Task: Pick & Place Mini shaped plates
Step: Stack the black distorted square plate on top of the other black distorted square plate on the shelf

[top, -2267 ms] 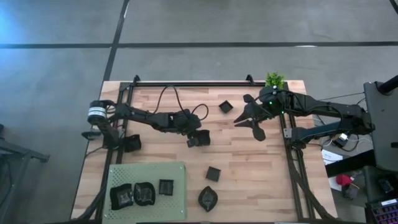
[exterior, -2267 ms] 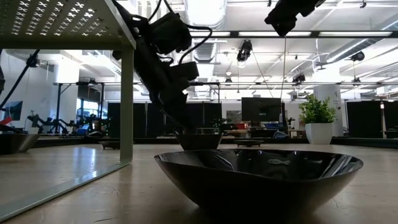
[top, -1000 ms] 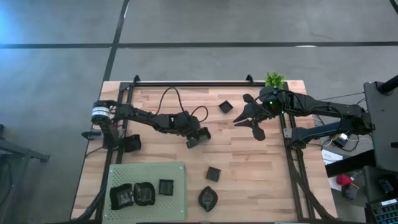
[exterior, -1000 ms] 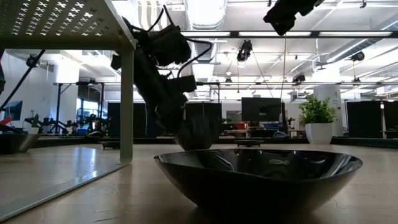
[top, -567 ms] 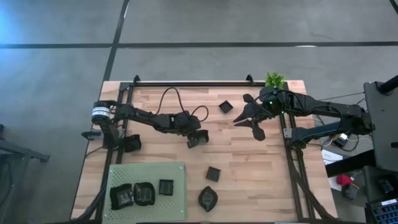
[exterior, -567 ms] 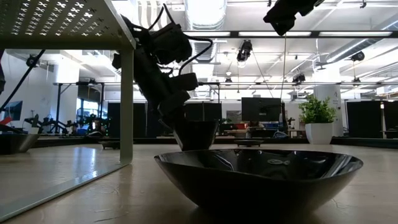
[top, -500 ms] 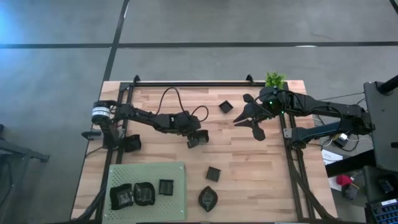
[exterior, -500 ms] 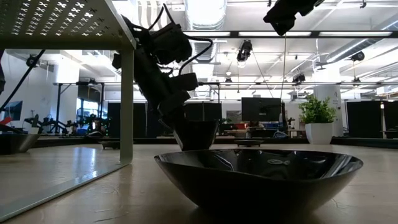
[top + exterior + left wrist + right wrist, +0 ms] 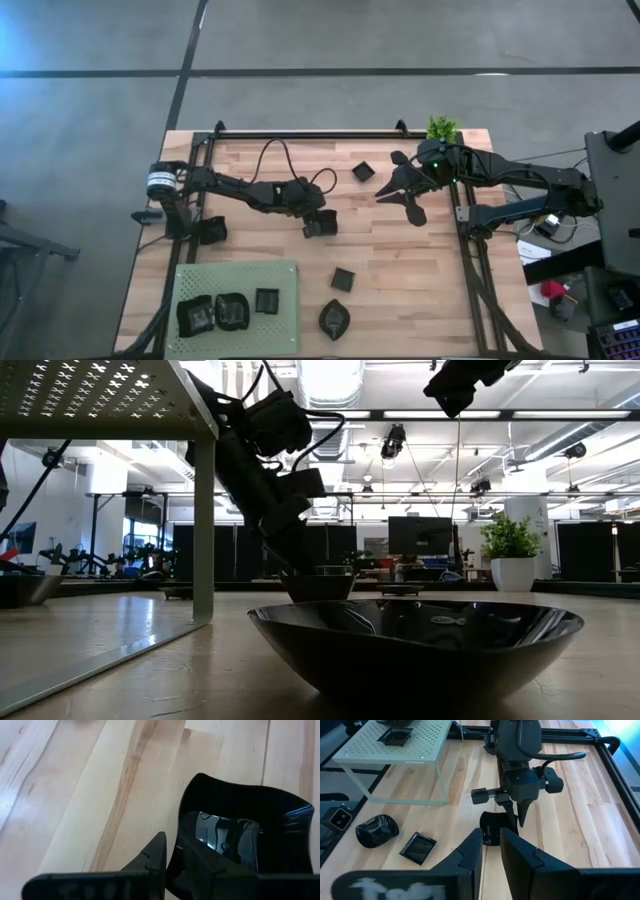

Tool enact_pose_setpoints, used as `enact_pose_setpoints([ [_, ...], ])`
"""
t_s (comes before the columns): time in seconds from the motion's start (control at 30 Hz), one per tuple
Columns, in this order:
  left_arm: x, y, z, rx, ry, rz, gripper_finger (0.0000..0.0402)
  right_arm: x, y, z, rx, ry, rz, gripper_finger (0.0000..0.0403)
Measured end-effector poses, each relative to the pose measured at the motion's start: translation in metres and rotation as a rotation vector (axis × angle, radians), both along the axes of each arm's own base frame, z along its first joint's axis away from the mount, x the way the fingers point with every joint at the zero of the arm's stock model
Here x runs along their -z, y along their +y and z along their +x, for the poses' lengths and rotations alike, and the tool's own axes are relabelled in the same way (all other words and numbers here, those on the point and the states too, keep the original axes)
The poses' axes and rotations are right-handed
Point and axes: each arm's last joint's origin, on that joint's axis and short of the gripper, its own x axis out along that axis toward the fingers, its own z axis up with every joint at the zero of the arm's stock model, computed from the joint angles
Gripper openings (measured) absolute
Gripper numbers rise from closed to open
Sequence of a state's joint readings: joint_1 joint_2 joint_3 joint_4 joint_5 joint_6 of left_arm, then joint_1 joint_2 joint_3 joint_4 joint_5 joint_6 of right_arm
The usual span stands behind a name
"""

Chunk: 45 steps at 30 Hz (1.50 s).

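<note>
Since my left gripper [image 9: 170, 857] is about to pinch only the square plate's [image 9: 240, 827] thin rim, it may slip out when lifted

Left pincer [image 9: 305, 565] part open astride small dish's rim; big bowl [image 9: 415, 645] foreground.

I can read no text, label, brand, number or sign in any of my views. The bar across the right wrist picture carries a pale marking that is too blurred to make out, and the matching bar in the left wrist picture shows faint raised characters I cannot resolve. The screens in the room beyond the tabletop [image 9: 120, 650] show nothing legible.
</note>
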<state>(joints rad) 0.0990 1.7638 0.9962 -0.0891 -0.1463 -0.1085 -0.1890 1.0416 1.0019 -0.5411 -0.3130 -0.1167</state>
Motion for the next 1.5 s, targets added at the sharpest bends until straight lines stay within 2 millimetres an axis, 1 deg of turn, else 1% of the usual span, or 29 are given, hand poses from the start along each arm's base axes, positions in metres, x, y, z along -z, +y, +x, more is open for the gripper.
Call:
enact_pose_setpoints([
  [0.33, 0.002, 0.004, -0.003, -0.015, 0.026, -0.006, 0.0058, 0.0, 0.0, 0.0, -0.009, -0.003, -0.015, 0.0064],
  [0.6, 0.002, 0.001, -0.002, 0.037, 0.02, -0.104, 0.0058, 0.0, 0.0, 0.0, -0.009, -0.003, -0.015, 0.0063],
  [0.87, 0.003, 0.001, -0.004, -0.017, 0.023, -0.152, 0.0058, 0.0, 0.0, 0.0, -0.009, -0.003, -0.015, 0.0063],
  [1.03, 0.011, 0.001, -0.003, -0.038, 0.045, -0.169, 0.0058, 0.0, 0.0, 0.0, -0.009, -0.003, -0.015, 0.0059],
  [1.13, 0.012, 0.001, -0.002, -0.048, 0.043, -0.193, 0.0057, 0.0, 0.0, 0.0, -0.009, -0.003, -0.015, 0.0059],
  [1.2, 0.012, 0.001, -0.002, -0.043, 0.043, -0.196, 0.0048, 0.0, 0.0, 0.0, -0.009, -0.003, -0.015, 0.006],
  [1.33, 0.01, 0.001, -0.003, -0.039, 0.04, -0.196, 0.0009, 0.0, 0.0, 0.0, -0.009, -0.003, -0.015, 0.0061],
  [1.5, 0.007, 0.0, -0.004, -0.038, 0.043, -0.2, 0.0002, 0.0, 0.0, 0.0, -0.009, -0.003, -0.015, 0.0062],
])
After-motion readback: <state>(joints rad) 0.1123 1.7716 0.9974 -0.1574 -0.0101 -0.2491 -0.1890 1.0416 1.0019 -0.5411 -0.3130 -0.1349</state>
